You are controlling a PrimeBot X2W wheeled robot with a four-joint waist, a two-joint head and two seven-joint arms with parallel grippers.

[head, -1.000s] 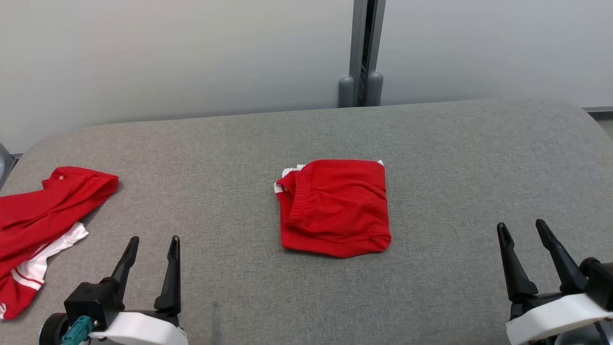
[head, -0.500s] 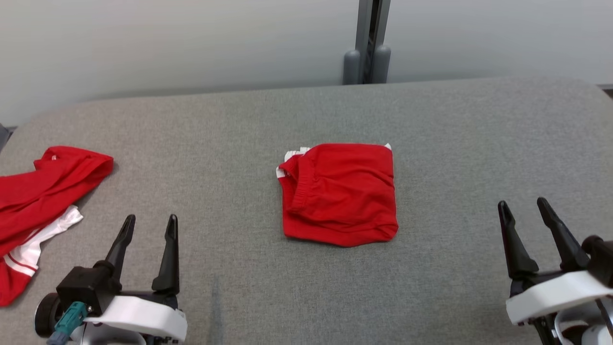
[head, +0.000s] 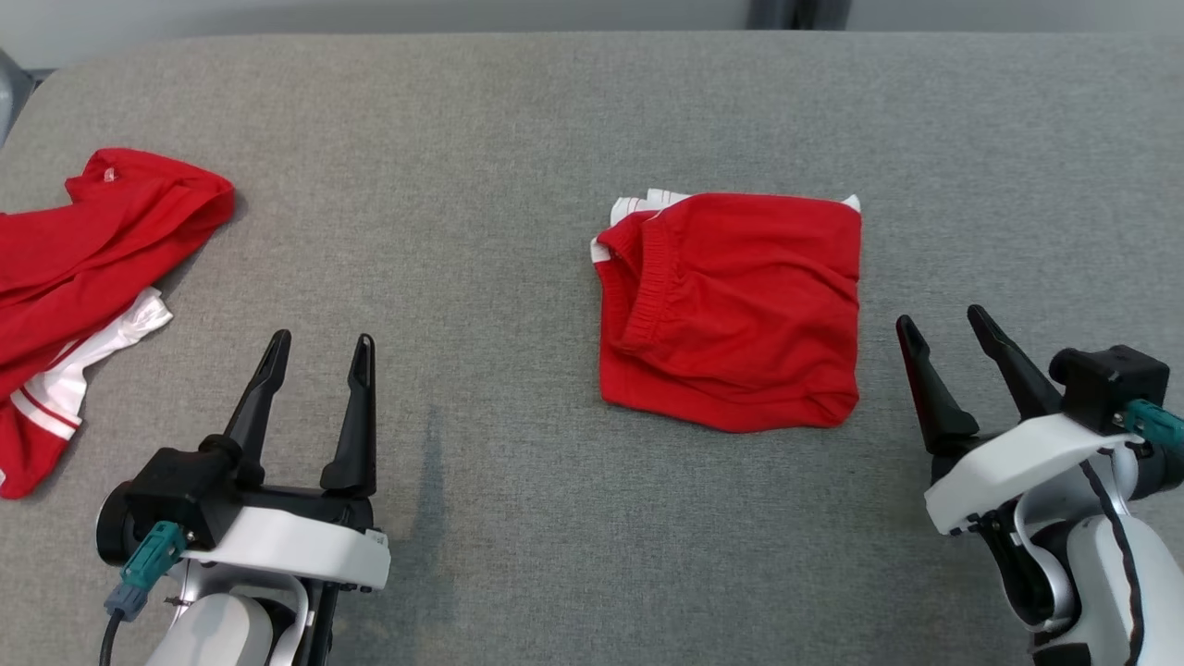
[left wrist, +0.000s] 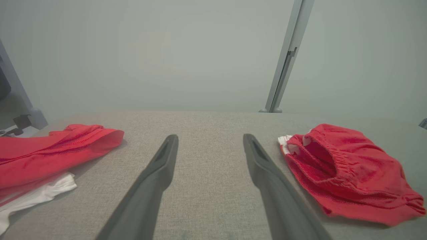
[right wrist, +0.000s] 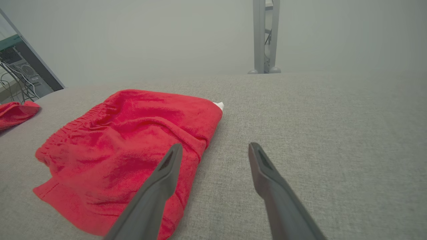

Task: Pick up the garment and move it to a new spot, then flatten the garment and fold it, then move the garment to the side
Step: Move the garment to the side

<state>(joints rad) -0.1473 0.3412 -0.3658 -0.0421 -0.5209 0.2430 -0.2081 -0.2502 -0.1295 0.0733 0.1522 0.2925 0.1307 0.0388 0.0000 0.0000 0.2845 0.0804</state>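
1. The folded garment (head: 740,305) was found lying at the middle of the tabletop (head: 481,139).
2. The left tool (head: 323,339) and right tool (head: 940,317) were held apart, empty, flanking it.
3. The camera view and both tools had been lowered; the move aside was judged outstanding.

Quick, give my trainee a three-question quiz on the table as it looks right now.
1. True or false: the right end effector grips the folded red garment.
2. Where does the loose red and white garment lie? A) on the left side of the grey table B) on the folded garment C) on the floor
3. Fill in: the jaws of the left end effector stand ____.
Key: 1 false; 2 A; 3 open.
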